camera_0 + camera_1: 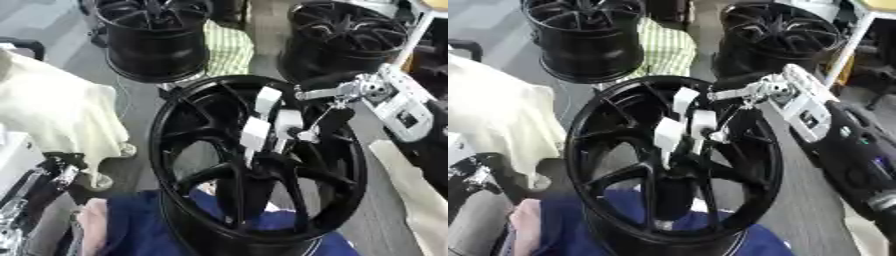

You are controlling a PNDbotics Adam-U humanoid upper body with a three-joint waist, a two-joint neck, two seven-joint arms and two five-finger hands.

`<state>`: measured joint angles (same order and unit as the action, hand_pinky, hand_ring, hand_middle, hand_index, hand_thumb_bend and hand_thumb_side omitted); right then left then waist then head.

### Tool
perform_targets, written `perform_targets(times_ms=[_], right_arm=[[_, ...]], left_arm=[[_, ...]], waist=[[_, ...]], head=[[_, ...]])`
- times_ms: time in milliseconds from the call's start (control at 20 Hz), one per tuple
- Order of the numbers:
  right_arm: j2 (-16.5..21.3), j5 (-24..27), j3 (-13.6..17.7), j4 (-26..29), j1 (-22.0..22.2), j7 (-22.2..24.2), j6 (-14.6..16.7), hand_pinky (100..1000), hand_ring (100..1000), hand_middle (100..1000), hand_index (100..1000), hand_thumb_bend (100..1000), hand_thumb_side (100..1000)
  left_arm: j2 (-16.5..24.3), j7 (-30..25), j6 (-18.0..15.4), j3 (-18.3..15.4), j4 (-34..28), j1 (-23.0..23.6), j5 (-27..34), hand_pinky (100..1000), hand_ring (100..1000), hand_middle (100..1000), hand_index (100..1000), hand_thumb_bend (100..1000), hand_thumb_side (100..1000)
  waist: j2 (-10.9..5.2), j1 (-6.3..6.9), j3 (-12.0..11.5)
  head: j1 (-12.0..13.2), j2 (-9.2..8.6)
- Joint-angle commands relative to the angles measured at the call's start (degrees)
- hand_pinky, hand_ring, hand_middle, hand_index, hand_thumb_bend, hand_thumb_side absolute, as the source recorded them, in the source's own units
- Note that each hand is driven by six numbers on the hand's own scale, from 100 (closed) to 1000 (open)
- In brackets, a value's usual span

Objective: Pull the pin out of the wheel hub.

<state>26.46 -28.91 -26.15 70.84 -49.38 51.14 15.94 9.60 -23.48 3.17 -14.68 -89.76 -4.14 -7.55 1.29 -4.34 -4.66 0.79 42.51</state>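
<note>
A large black spoked wheel hub stands tilted in the middle, resting on blue cloth. My right hand, with white coverings, comes in from the right on a silver and white arm. It hangs over the spokes and reaches down toward the hub's centre. I cannot make out the pin; white blocks stand around the centre. My left hand rests idle at the lower left, away from the hub, holding nothing.
Two more black wheels stand behind, one at the back left and one at the back right, with a checked cloth between them. Pale cream fabric lies at the left and another pale strip at the right.
</note>
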Motion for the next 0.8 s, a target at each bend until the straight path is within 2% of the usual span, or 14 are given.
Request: perform_targets(times_ms=[50,300,350,400,500,800], right_arm=[[0.89,-0.55,0.17,0.03,-0.91,0.83,1.17,587,648,643,861,100,280],[1.23,-0.06,0.00,0.81,-0.69,0.83,1.66,464,535,542,823,100,216],[1.50,0.16,-0.03,1.25,-0.53,0.83,1.71,464,535,542,823,100,216],[1.77,0.39,-0.03,1.77,-0.41,0.83,1.71,412,492,506,796,100,153],[2.24,0.84,-0.05,2.82,-0.28,0.83,1.58,367,455,463,761,100,100],[3.65,2.18,0.15,5.45,-0.95,0.83,0.59,359,447,454,751,100,100]], left_arm=[[0.36,-0.21,-0.06,0.14,-1.04,-0.75,-0.14,505,825,629,781,187,543],[0.33,-0.26,-0.04,0.15,-1.02,-0.74,-0.16,505,825,629,782,188,543],[0.33,-0.27,-0.04,0.16,-1.03,-0.73,-0.16,505,825,629,782,188,543],[0.32,-0.28,-0.02,0.16,-1.02,-0.72,-0.17,504,825,629,782,187,543],[0.30,-0.29,0.02,0.19,-1.03,-0.73,-0.16,504,825,628,782,188,543],[0.30,-0.31,0.12,0.20,-1.07,-0.73,-0.06,504,825,628,782,189,543]], waist=[[-0.46,0.35,0.04],[-0.46,0.32,0.01],[-0.46,0.31,-0.01],[-0.47,0.29,-0.02],[-0.48,0.27,-0.07],[-0.56,0.20,-0.14]], head=[[-0.07,0.14],[-0.09,0.13],[-0.10,0.15],[-0.12,0.17],[-0.12,0.20],[-0.17,0.28]])
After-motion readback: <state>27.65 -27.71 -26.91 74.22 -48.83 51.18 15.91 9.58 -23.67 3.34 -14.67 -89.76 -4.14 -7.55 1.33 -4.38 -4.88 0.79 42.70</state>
